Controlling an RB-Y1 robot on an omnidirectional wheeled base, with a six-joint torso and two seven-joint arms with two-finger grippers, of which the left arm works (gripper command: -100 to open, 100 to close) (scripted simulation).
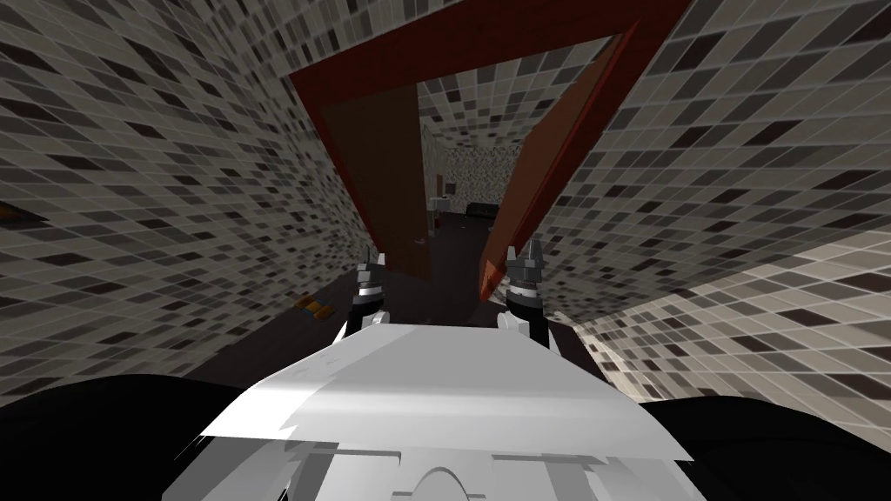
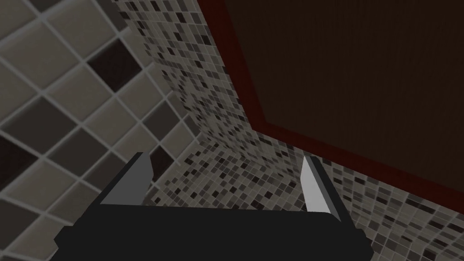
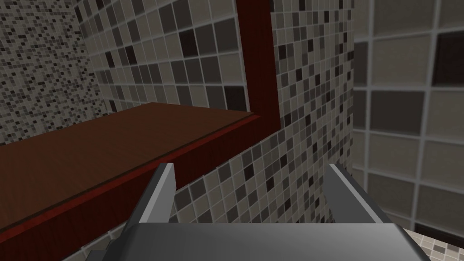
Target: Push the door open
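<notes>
A dark red door frame (image 1: 487, 35) stands straight ahead in a mosaic-tiled wall. A brown door leaf (image 1: 557, 165) is swung aside on the right of the opening, and a second brown panel (image 1: 378, 174) stands on its left. My left gripper (image 1: 371, 265) is low by the left panel, fingers open (image 2: 225, 157), facing a dark brown panel (image 2: 362, 68) edged by red trim (image 2: 235, 77). My right gripper (image 1: 525, 259) is at the foot of the right leaf, open (image 3: 251, 166) and empty, beside the brown leaf (image 3: 90, 145) and frame (image 3: 258, 59).
Tiled walls (image 1: 157, 174) close in on both sides. Through the gap lies a further room with a dark sofa (image 1: 480, 210) at the back. A small orange-brown object (image 1: 313, 306) lies on the dark floor to the left of my left arm.
</notes>
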